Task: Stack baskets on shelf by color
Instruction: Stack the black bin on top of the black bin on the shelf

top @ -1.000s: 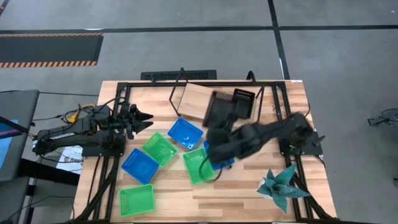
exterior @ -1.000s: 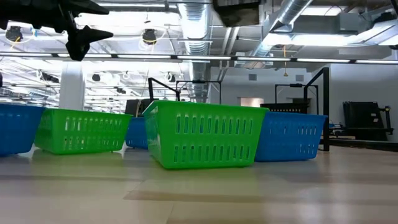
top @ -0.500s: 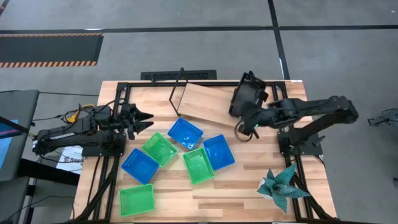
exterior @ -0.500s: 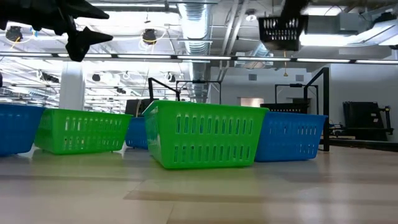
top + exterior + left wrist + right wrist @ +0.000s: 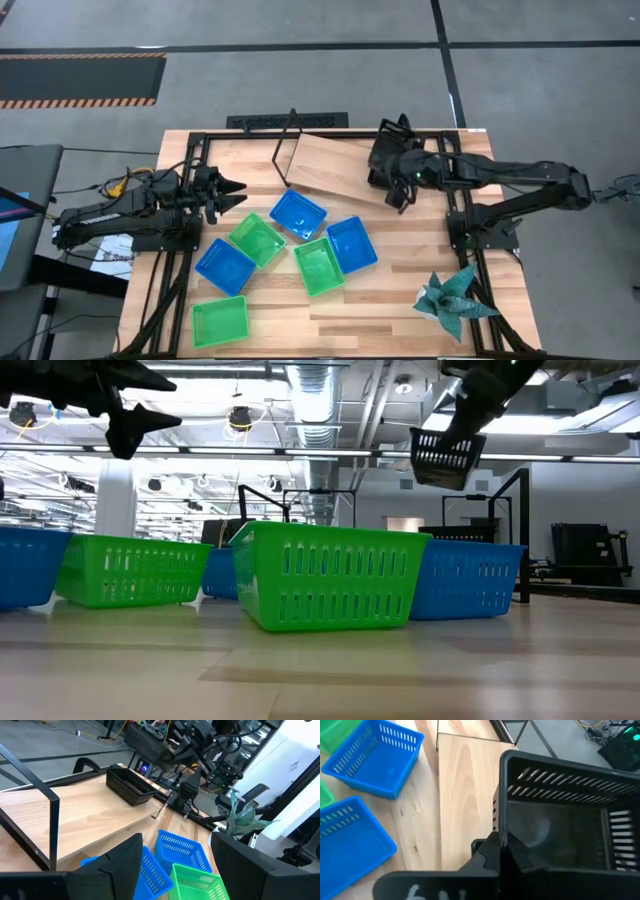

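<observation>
My right gripper (image 5: 400, 188) is shut on a black basket (image 5: 390, 155) and holds it in the air over the right end of the wooden shelf (image 5: 330, 165). In the left wrist view this held black basket (image 5: 150, 747) hangs above another black basket (image 5: 130, 787) that rests by its bottom on the shelf board. Three blue baskets (image 5: 298, 213) (image 5: 351, 245) (image 5: 224, 266) and three green baskets (image 5: 257, 240) (image 5: 319, 266) (image 5: 219, 321) sit on the tabletop. My left gripper (image 5: 238, 192) stands open at the table's left, touching nothing. My right gripper pinches one side wall of the black basket (image 5: 498, 822) between its two fingers (image 5: 492, 855), near a corner, gripping over the rim. The fingers slant down from the table's right side. The basket is lifted clear of the shelf and hangs tilted (image 5: 445, 455).
A teal folded-paper plant (image 5: 455, 298) stands at the table's near right. Black wire legs (image 5: 285, 140) rise at the shelf's left end. The loose baskets crowd the table's middle and near left.
My right gripper has carried the black basket from above the middle of the table toward the far right, over the shelf's right end, sinking a little and rolling as it went. The basket has stayed in its hold and now hangs tilted.
</observation>
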You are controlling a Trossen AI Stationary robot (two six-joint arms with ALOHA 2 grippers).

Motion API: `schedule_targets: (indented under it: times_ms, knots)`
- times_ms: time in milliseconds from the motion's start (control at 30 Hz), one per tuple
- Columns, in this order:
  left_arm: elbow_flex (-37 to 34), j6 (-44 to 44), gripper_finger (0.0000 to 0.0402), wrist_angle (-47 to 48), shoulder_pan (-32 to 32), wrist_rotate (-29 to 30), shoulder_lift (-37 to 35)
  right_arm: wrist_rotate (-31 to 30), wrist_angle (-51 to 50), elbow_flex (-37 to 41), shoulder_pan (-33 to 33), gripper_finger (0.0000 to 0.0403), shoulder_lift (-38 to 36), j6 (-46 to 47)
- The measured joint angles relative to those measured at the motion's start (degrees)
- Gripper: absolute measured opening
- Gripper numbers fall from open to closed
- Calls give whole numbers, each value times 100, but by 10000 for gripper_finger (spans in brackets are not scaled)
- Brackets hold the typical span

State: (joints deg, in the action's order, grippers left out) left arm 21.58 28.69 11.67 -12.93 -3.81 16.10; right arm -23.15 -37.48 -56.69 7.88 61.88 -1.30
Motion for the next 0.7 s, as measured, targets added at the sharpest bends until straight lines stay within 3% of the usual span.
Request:
schedule_targets:
  times_ms: [267,700]
  knots:
    - [0,-11,227,1,0,23,0,138,-160,2,418,22,211,-324]
    - [0,-38,227,3,0,162,0,1136,-100,31,1240,22,261,-815]
